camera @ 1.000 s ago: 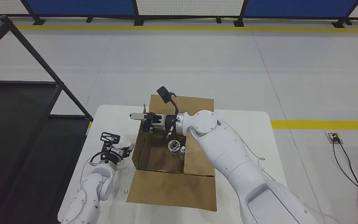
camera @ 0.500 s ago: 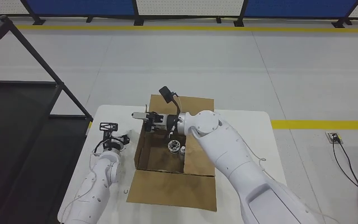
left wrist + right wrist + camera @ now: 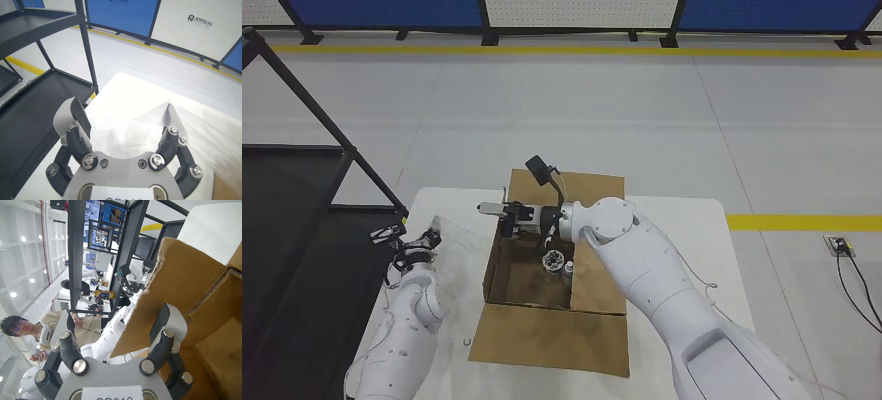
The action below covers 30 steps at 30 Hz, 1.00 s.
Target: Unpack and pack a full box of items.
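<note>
Left jaws farther left — box flap [image 3: 170, 285] between right jaws

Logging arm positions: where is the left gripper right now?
The left gripper is near the table's far-left corner, beside the black rack and left of the cardboard box, jaws open.
</note>
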{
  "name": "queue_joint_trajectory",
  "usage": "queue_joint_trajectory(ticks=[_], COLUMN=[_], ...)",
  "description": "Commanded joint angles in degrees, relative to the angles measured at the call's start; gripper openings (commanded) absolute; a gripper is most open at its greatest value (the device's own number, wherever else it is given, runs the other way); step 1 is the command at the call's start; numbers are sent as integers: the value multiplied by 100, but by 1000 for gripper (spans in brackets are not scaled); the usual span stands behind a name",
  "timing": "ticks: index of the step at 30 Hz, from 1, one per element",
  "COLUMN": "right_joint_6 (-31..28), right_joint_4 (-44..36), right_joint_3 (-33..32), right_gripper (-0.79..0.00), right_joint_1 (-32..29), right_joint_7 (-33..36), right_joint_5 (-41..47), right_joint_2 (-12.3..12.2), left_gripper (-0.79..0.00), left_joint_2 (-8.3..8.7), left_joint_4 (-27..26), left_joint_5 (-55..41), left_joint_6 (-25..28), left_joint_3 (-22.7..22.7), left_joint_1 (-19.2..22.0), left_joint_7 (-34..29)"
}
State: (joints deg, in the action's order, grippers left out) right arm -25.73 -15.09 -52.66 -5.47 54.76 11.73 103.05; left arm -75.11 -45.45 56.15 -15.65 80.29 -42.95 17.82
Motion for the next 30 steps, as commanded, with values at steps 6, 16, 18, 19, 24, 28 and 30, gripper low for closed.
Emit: queue_joint_trajectory(ticks=[6, 16, 18, 19, 24, 28, 30], right_joint_6=[25, 20, 13, 8, 32, 54, 57], right_joint_4=[6, 32, 42, 45, 50, 44, 41], right_joint_3=[-23, -58, -70, -75, -95, -103, -106], right_gripper=[0, 0, 0, 0, 0, 0, 0], right_joint_1=[11, 26, 24, 23, 17, 12, 12], right_joint_7=[63, 105, 96, 98, 98, 99, 103], right_joint_5=[-25, -75, -83, -87, -114, -138, -154], right_joint_2=[14, 26, 24, 22, 22, 28, 32], left_gripper=[0, 0, 0, 0, 0, 0, 0], left_joint_2=[6, 16, 13, 5, -50, -97, -112], left_joint_4=[-748, -797, -793, -772, -615, -462, -388], left_joint_5=[-535, -621, -681, -763, -1114, -1259, -1329], left_joint_6=[-134, -190, -375, -488, -946, -1160, -1203], left_joint_3=[354, 458, 540, 586, 735, 748, 763], left_joint_1=[-469, -528, -521, -511, -402, -309, -267], left_joint_7=[134, 15, 50, 66, 214, 280, 248])
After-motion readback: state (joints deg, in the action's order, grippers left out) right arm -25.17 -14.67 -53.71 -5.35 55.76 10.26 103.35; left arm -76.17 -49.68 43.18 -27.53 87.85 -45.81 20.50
